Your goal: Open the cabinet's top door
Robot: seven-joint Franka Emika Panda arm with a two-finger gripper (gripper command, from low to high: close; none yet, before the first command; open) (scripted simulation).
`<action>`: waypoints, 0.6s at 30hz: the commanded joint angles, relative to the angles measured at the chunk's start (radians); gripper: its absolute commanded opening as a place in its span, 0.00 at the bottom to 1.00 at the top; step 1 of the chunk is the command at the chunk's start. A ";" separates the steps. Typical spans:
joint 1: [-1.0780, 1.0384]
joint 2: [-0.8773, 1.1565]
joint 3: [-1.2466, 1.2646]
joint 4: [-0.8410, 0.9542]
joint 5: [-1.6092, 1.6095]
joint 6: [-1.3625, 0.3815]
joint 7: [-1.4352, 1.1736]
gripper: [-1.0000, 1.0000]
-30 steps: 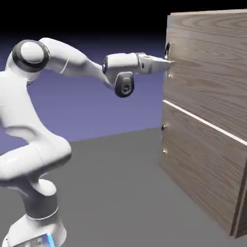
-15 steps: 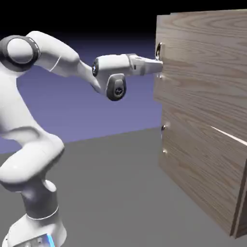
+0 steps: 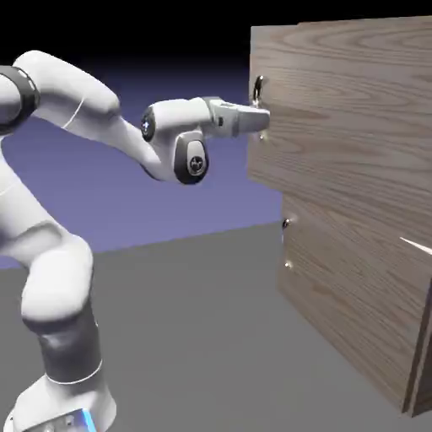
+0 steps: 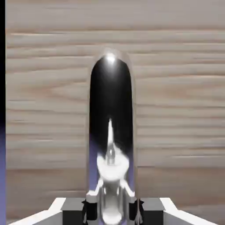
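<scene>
The cabinet (image 3: 363,321) of grey-brown wood grain stands at the exterior view's right. Its top door (image 3: 346,126) is swung partly outward, its free edge well left of the lower panel's edge. My gripper (image 3: 262,121) is shut on the top door's small dark metal loop handle (image 3: 258,89), at that free edge. In the hand view the handle (image 4: 110,110) stands as a tall dark loop against the wood of the top door (image 4: 176,88). Its foot sits pinched in my gripper (image 4: 111,207), between the grey fingers (image 4: 72,210).
The lower door (image 3: 346,278) is flush with the cabinet, with its own small handle (image 3: 287,245) at its left edge. The grey floor (image 3: 194,337) spreads between the robot's base and the cabinet.
The top door has swung steadily outward, its handle edge moving to the exterior view's left. My gripper has kept hold of the handle and drawn back with it as the arm folded.
</scene>
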 commanded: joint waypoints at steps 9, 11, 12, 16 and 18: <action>0.294 -0.073 -0.278 -0.096 -0.053 -0.007 -0.073 0.00; 0.350 -0.115 -0.351 -0.131 -0.116 -0.017 -0.055 0.00; 0.377 -0.138 -0.387 -0.149 -0.147 -0.023 -0.048 0.00; 0.489 -0.238 -0.532 -0.214 -0.261 -0.056 -0.039 0.00; 0.561 -0.273 -0.596 -0.233 -0.259 -0.063 -0.080 0.00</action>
